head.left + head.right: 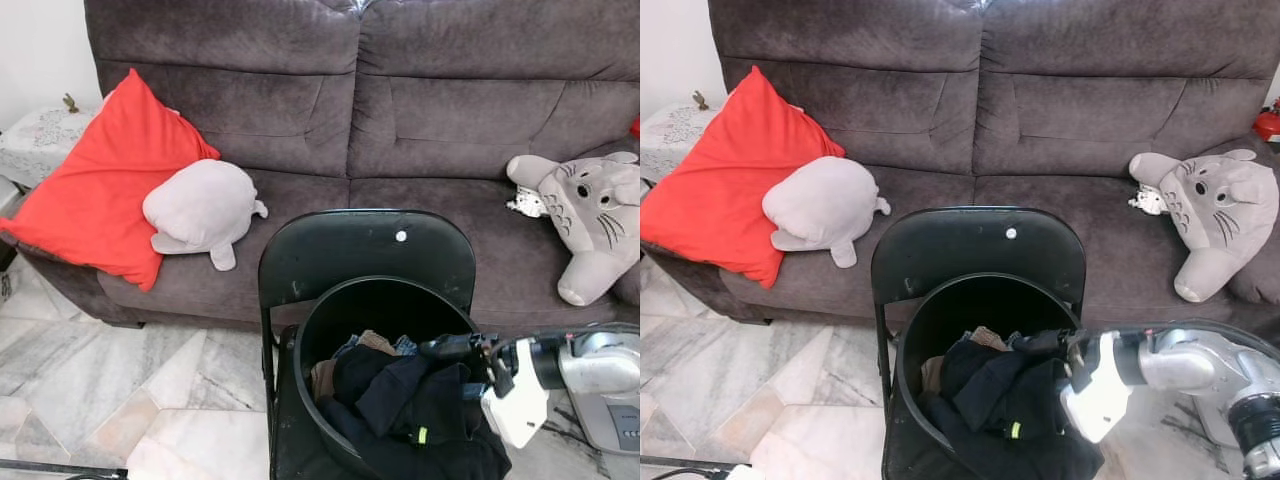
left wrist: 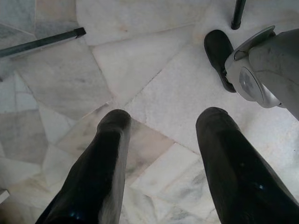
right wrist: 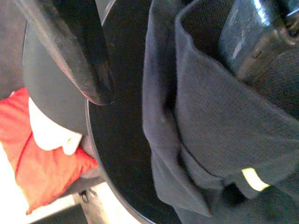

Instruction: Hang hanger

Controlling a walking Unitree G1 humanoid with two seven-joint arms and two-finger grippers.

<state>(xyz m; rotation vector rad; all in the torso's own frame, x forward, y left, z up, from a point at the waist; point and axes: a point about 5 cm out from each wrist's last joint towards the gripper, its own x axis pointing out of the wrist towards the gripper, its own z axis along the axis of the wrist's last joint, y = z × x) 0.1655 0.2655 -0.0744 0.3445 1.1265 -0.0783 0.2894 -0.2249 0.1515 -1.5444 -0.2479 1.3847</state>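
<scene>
A black round tub (image 1: 322,318) stands on a black folding chair (image 1: 360,245) in front of the sofa. It is heaped with dark clothes (image 1: 400,400); the top garment (image 3: 219,121) is navy with a small yellow-green tag. My right gripper (image 1: 432,350) reaches in over the tub's right rim from the right. In the right wrist view the right gripper (image 3: 173,79) is open, with a fold of the navy garment lying between its fingers. One finger rests against the cloth. My left gripper (image 2: 164,116) hangs open above the marble floor, holding nothing.
A brown sofa (image 1: 430,110) fills the back, with a red cushion (image 1: 100,190), a pale grey plush (image 1: 200,205) and a grey plush animal (image 1: 590,215) on it. A lace-covered side table (image 1: 35,140) stands at far left. A dark bar (image 1: 60,468) lies on the floor.
</scene>
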